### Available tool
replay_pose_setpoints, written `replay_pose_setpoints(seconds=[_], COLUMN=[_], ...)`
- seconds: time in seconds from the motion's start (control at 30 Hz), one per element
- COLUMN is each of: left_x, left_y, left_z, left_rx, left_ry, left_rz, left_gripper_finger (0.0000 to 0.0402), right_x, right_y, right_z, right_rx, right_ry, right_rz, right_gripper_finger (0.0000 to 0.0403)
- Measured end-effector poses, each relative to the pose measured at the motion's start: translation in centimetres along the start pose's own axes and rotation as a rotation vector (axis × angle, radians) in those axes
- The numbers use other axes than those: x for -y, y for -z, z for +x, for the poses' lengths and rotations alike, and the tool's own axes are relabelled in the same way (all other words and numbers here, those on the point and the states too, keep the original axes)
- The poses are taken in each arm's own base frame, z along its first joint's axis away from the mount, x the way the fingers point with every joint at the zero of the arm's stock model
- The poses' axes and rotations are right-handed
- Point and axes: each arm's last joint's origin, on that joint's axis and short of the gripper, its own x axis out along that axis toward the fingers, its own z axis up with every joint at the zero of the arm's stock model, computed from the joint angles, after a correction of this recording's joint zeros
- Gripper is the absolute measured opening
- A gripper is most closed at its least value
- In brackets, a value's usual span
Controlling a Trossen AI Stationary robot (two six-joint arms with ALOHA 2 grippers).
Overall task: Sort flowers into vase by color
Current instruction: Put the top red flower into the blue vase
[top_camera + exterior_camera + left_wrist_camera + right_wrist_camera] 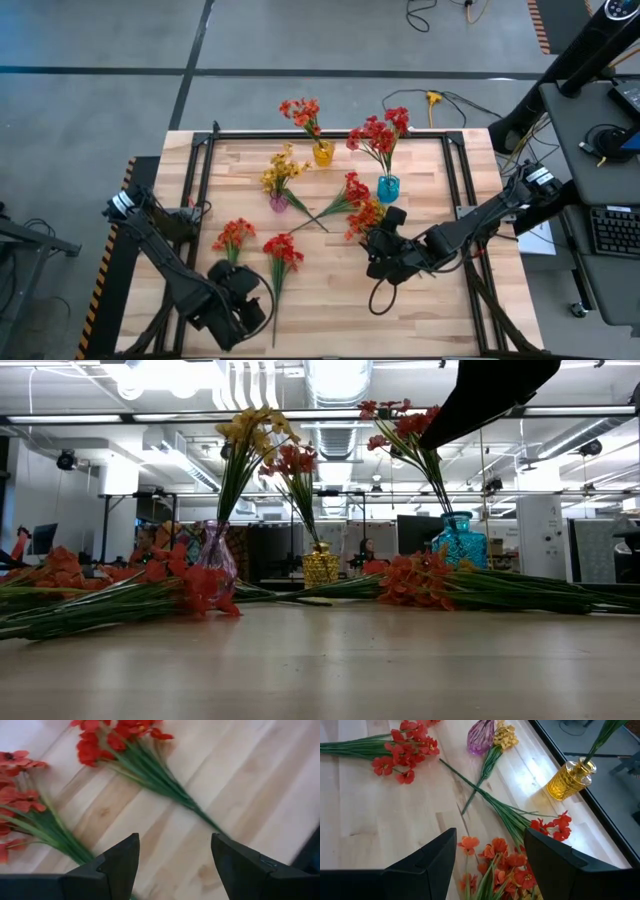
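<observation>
1. Tabletop (420, 290): pale wood.
2. Purple vase (278, 203): held a yellow spray (281, 170).
3. Yellow vase (323, 153): held a red spray (301, 112).
4. Blue vase (388, 187): held a red spray (380, 131).
5. Loose flowers (283, 250): four red or orange sprays lay flat on the tabletop.
6. Left hand (172, 865): near front edge, fingers apart, holding nothing, above two red sprays.
7. Right hand (490, 860): fingers apart, empty, over an orange spray (502, 867) beside the blue vase.
</observation>
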Motion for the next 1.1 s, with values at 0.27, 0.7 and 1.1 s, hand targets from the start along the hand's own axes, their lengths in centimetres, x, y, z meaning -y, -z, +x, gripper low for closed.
replay_pose_setpoints(seconds=[0.27, 0.7, 1.1], left_x=[-2.0, -5.7, -6.9], left_y=[0.1, 0.5, 0.3], left_z=[1.2, 3.9, 5.1], left_rx=[0.03, 0.063, 0.145], left_ry=[-0.044, 0.049, 0.06], left_rz=[0.006, -0.062, -0.035], left_gripper_finger=[0.0229, 0.0229, 0.0229], right_x=[0.6, 2.8, 2.3], right_y=[-0.2, -0.7, 2.4], right_z=[0.3, 1.7, 2.2], right_rx=[-0.003, -0.11, -0.347], right_ry=[0.015, -0.049, -0.211], right_rz=[0.02, 0.162, 0.166], right_gripper_finger=[0.0224, 0.0224, 0.0224])
